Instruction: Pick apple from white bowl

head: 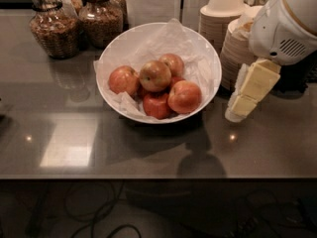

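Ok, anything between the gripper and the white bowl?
Yes, camera view shows a stack of tan bowls between the gripper and the white bowl to its left.

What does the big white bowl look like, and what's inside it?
The white bowl is wide, round and glossy, and it stands upright on the dark grey counter. Crumpled white paper lines it and pokes over the rim. At least five red-and-yellow apples are heaped in the middle. The end effector hangs just to the bowl's right, outside it and not touching it.

Reddish apples (155, 75) heaped in paper-lined white bowl (115, 48), gripper (242, 104) just beside.
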`<state>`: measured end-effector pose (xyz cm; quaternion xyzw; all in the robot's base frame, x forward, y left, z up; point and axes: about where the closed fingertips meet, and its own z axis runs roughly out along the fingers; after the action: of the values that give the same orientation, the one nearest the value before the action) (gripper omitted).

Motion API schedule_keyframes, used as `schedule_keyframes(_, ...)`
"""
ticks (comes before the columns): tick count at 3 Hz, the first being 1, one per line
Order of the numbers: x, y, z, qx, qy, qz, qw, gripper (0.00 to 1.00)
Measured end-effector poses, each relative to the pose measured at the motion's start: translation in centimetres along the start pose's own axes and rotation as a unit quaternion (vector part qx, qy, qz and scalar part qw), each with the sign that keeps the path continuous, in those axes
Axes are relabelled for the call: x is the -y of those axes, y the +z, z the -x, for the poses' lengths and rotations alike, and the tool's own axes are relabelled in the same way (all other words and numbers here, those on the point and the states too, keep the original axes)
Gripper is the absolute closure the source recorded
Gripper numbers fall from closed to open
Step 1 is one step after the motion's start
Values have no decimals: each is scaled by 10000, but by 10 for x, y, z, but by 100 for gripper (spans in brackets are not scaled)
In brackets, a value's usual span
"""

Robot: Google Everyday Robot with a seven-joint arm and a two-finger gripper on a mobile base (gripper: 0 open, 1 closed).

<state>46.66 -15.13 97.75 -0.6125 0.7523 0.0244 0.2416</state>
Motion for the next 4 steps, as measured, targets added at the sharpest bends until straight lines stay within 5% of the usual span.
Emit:
schedule_keyframes(2, 9, 41, 71, 1257, -149, 310, 9915, 0)
schedule_keyframes(3, 18, 60, 91, 1656, -224, 389, 9852, 16)
schedule_keyframes(4, 26, 74, 104, 1839, -295, 408, 9816, 19)
